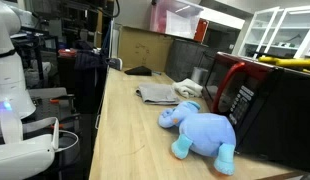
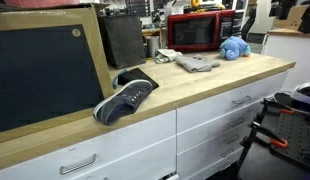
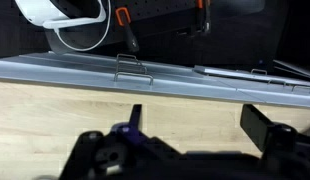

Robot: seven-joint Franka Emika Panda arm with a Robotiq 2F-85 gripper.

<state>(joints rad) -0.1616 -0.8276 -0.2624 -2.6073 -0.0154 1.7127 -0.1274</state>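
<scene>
End effector (image 3: 195,125) wide open, empty, above wooden countertop (image 3: 55,110)

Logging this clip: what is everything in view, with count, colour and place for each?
plush elephant: 1, blue, lying on the countertop in front of the microwave
microwave: 1, red, at the countertop's back
cloth: 1, grey, crumpled beside the elephant
shoe: 1, dark with white sole, near the counter's front edge
cardboard box: 1, brown with a dark panel on its side, standing on the counter
countertop: 1, light wood
drawers: several, white, under the counter
robot arm: 1, white, beside the counter
gripper: 1, black, open, above the wood
</scene>
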